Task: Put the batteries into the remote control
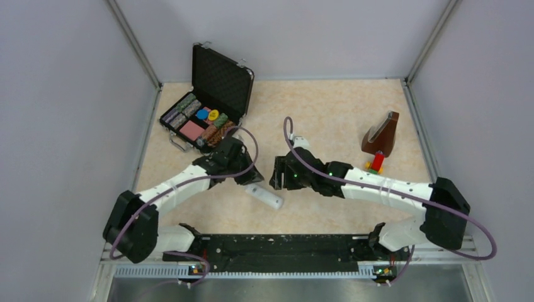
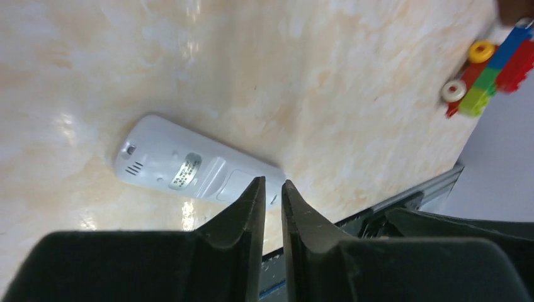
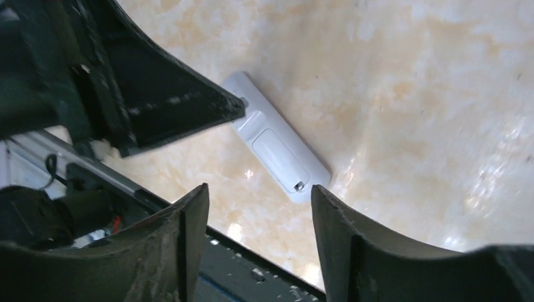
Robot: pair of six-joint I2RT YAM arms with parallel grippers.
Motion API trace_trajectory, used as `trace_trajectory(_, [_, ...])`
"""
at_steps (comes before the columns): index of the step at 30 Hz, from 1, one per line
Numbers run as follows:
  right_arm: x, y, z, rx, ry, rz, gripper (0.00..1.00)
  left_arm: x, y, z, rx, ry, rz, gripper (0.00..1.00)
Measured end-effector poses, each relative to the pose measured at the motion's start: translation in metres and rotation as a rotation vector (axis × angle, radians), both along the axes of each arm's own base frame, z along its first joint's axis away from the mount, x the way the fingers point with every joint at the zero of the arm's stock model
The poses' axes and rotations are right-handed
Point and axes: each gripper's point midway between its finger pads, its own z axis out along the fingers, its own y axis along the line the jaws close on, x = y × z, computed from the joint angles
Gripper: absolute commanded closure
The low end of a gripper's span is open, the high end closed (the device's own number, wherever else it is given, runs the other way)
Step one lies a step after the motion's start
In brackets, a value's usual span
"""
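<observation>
The white remote control (image 1: 265,196) lies flat on the table between my two grippers, back side up, with its cover panel in place. In the left wrist view the remote (image 2: 189,170) lies just beyond the tips of my left gripper (image 2: 272,182), whose jaws are nearly together with nothing between them. In the right wrist view the remote (image 3: 277,148) lies ahead of my right gripper (image 3: 258,189), which is open and empty above the table. No batteries show in any view. From above, the left gripper (image 1: 250,178) and the right gripper (image 1: 278,178) hover close over the remote.
An open black case (image 1: 208,107) with coloured chips stands at the back left. A brown wedge-shaped object (image 1: 383,135) and a multicoloured toy block train (image 1: 376,162) sit at the right; the train also shows in the left wrist view (image 2: 491,69). The black base rail (image 1: 271,245) runs along the near edge.
</observation>
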Motion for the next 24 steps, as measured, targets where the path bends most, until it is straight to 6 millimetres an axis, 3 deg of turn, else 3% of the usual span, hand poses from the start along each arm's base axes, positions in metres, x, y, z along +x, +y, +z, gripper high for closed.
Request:
trace_trajectory(3, [0.003,0.001,0.005,-0.038,-0.09,0.107,0.28,0.021,0.014,0.032,0.012,-0.091,0.077,0.8])
trace_trajectory(5, [0.006,0.0,-0.007,-0.117,-0.12,0.186,0.25,0.035,0.033,0.05,0.033,-0.15,0.165,0.8])
trace_trajectory(7, [0.009,0.004,-0.025,-0.213,-0.134,0.274,0.23,0.043,0.066,0.061,0.092,-0.192,0.303,0.77])
trace_trajectory(11, [0.012,0.017,-0.058,-0.356,-0.159,0.436,0.21,0.039,0.128,0.086,0.201,-0.307,0.558,0.63])
trace_trajectory(16, [0.007,0.028,-0.09,-0.459,-0.165,0.598,0.21,0.019,0.186,0.121,0.241,-0.485,0.8,0.39])
trace_trajectory(20, [0.004,0.036,-0.102,-0.493,-0.166,0.664,0.27,0.009,0.214,0.134,0.267,-0.55,0.919,0.26])
trace_trajectory(24, [0.002,0.038,-0.108,-0.506,-0.148,0.685,0.51,0.004,0.224,0.129,0.309,-0.543,0.959,0.19])
